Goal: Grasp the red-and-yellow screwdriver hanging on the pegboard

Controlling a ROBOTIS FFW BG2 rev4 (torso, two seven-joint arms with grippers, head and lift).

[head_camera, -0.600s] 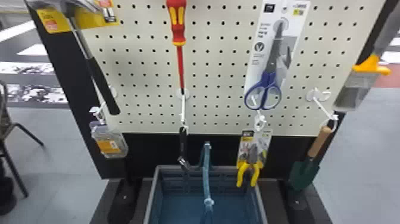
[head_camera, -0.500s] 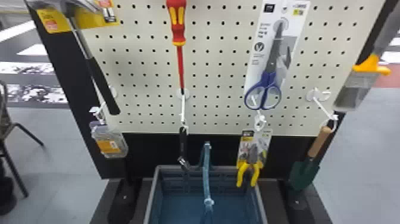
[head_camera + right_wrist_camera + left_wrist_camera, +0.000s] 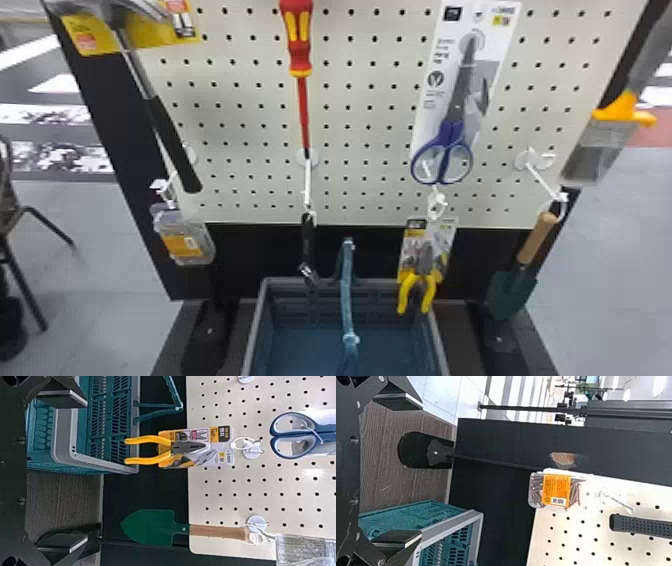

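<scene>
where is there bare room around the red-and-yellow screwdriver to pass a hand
The pegboard is bare between the screwdriver and the scissors, and on the other side between the screwdriver and the hammer. Below is crowded: the wrench hangs just under the screwdriver's tip, and the pliers hang below the scissors, by the basket's far rim.

I'm facing a shop-style tool display: a cream pegboard (image 3: pixel 367 120) hung with scissors (image 3: pixel 452 132) and yellow-handled pliers (image 3: pixel 406 292), both on printed retail cards. At the pegboard's lower left hangs a clear pack (image 3: pixel 537 490) with a barcoded orange label (image 3: pixel 555 487). Grey floor (image 3: pixel 620 240) spreads either side; a chair (image 3: pixel 7 200) stands left of the pegboard. Real shop or lab, I cannot tell.
</scene>
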